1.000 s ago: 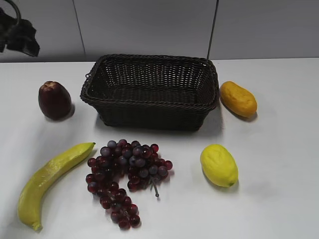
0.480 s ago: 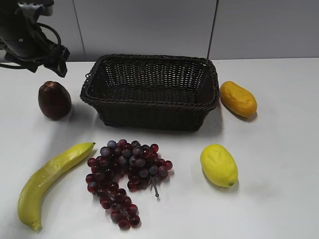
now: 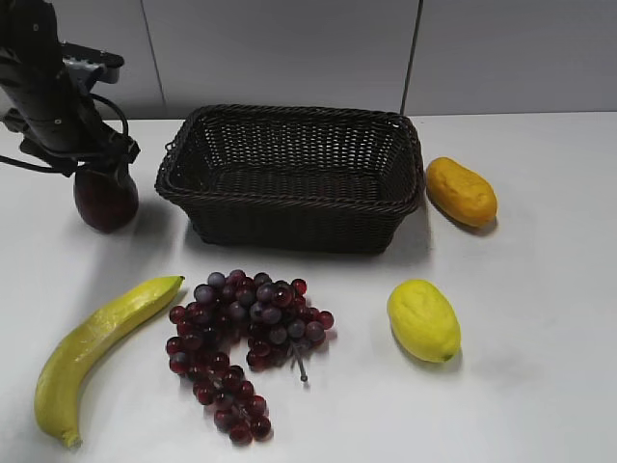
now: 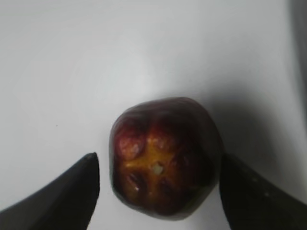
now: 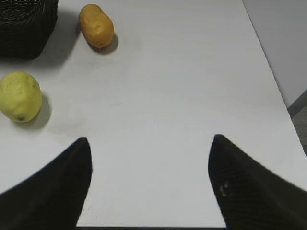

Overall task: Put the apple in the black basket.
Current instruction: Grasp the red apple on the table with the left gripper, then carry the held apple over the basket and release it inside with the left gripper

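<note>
Bare table (image 3: 145, 241) between apple (image 3: 104, 201) and black basket (image 3: 289, 178).

Bright, even light, soft shadows on the white tabletop (image 3: 540, 318). Basket (image 3: 294, 174) shadow falls to its right, lemon (image 3: 422, 319) shadow low-right, so light comes from upper left. No glare. Exterior view sharp. Left wrist view soft: apple (image 4: 165, 157) slightly blurred, dark fingers (image 4: 62, 199) out of focus, dim right edge. Right wrist view clear, fingers (image 5: 53, 191) blurry.

A lab-style test bench. A bare white tabletop (image 3: 540, 318) fills the lower frame. Plain grey wall panels (image 3: 280, 48) span the top.
</note>
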You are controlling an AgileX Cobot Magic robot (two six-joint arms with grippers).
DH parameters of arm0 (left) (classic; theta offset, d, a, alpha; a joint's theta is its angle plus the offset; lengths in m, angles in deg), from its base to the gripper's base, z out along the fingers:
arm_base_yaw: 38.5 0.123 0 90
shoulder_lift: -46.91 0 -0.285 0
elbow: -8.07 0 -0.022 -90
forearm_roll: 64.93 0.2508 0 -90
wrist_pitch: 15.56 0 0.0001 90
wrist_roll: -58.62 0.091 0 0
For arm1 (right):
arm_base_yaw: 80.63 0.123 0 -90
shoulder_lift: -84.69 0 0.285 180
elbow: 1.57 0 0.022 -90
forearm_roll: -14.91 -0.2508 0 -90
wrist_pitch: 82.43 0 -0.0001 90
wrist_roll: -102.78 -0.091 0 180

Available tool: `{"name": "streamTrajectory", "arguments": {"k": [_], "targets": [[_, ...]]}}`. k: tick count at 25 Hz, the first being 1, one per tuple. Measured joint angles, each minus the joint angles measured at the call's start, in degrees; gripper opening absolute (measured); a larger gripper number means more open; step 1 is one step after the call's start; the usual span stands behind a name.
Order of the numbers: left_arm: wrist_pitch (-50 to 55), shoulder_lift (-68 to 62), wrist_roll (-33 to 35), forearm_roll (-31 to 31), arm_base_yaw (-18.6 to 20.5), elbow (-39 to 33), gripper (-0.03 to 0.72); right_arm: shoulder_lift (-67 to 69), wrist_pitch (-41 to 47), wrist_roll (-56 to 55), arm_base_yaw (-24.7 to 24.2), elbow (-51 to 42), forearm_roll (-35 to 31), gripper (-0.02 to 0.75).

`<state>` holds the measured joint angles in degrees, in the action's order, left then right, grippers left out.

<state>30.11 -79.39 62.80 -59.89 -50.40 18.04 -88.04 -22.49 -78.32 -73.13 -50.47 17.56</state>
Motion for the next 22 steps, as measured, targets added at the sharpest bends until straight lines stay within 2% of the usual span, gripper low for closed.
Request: {"name": "streamTrajectory", "arguments": {"k": [22], "targets": [[-0.8, -0.2, 0.0, 0.0, -0.1, 0.6, 0.541, 0.0, 0.0, 0.0, 0.0, 0.0, 0.0, 0.573]]}}
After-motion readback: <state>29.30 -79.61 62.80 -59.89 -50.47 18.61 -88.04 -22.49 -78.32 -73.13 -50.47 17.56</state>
